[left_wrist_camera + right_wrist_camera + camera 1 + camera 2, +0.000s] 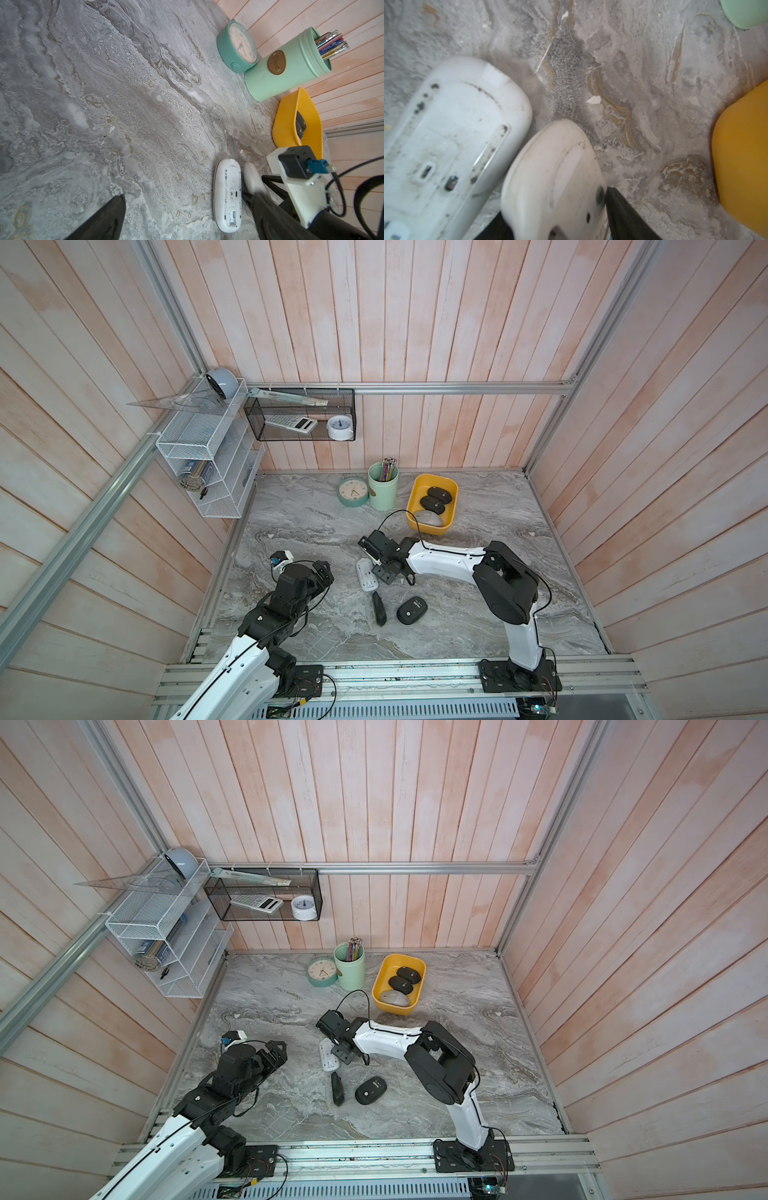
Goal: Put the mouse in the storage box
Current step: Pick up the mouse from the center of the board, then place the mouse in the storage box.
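In both top views the storage box (436,529) stands at the back of the table (547,615), just beside the green pen pot (383,489), and three mice (432,504) already lie in it. The right gripper (377,562) is down at table height just beside an upturned white mouse (365,574); the wrist hides what lies between its fingers. A black mouse on edge (379,609) and a flat black mouse (411,610) lie nearer the front rail. The left gripper (328,576) hangs with its jaws spread wide and nothing between them. It looks parked to the side so that the working arm has free passage. In the left wrist view the mouse (254,178) shows as a cream body set on edge between the right gripper's black fingers, close alongside the upturned one and apart from the box. In the right wrist view one of the fingers (623,212) lies against its flank and the other shows under the opposite side, so the jaws are narrowed onto it. The edge-on pose allows a grip across the thin dimension. The step appears to be grasp completion; lift and carry to the box are not yet done.
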`<state>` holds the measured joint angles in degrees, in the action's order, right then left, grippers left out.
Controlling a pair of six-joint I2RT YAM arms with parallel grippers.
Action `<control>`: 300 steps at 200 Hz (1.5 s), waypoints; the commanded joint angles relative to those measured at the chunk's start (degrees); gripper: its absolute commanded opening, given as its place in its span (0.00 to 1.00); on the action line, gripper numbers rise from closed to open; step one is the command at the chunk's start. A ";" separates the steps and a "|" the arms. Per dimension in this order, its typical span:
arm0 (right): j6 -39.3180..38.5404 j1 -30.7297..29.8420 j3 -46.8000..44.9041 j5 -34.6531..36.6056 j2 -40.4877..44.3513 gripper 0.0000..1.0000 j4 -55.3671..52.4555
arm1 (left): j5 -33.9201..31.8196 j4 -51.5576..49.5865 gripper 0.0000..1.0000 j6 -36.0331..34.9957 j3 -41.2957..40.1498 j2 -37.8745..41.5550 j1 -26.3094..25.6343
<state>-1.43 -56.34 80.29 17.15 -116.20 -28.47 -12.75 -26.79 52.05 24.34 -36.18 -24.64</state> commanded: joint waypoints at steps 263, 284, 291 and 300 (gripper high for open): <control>21.02 24.59 -7.61 -18.77 19.20 0.14 10.60 | 1.31 -0.84 1.00 -2.41 1.07 0.77 0.57; 24.78 28.24 -3.95 -20.84 16.39 0.14 11.87 | 1.76 -0.30 1.00 -2.41 1.14 0.08 0.56; 25.85 29.32 -2.30 -21.38 15.04 0.14 11.90 | 1.85 -0.35 1.00 -2.48 1.23 -0.15 0.56; 27.51 30.59 -0.14 -22.24 13.23 0.14 12.15 | 1.94 -0.37 1.00 -2.64 1.35 -0.20 0.55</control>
<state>19.90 -28.25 74.83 -1.21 -98.80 -19.73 -11.81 -27.79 50.57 24.36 -36.07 -24.38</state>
